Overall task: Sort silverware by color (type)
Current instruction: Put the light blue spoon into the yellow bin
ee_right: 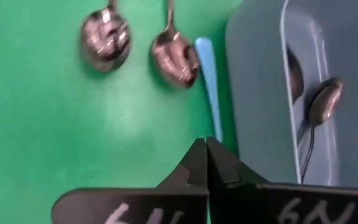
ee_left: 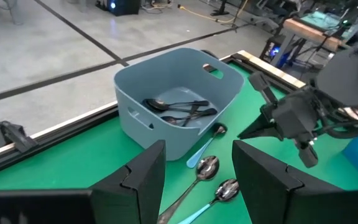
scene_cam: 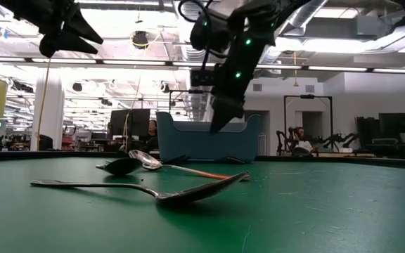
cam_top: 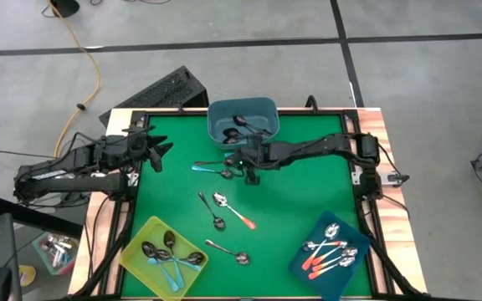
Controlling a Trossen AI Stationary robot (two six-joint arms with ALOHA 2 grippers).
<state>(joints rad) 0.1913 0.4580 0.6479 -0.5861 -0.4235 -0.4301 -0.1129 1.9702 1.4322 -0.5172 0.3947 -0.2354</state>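
The right tool (cam_top: 251, 177) hangs just in front of the grey-blue bin (cam_top: 243, 119), its two fingers pressed together with nothing between them — the right wrist view shows the tips meeting over bare green worktop (cam_top: 308, 201). Just beside those tips lies a light blue handled spoon (ee_right: 210, 93), its long axis running along the bin's wall, with two more shiny spoon bowls (ee_right: 106, 37) a little farther out on the mat. So the nearest piece sits almost under the tool, slightly toward the bin, and a grasp would call for the fingers to part and straddle the handle across its length. The right arm is clearly the nearer one. The left tool (cam_top: 156, 153) waits at the worktop's left edge, fingers partly open and empty. Dark metal spoons (ee_left: 179, 111) already lie in the grey-blue bin, blue-handled ones in the yellow bin (cam_top: 141, 267), orange-red ones in the dark blue bin (cam_top: 308, 272) — a few loose spoons (cam_top: 224, 209) remain mid-worktop
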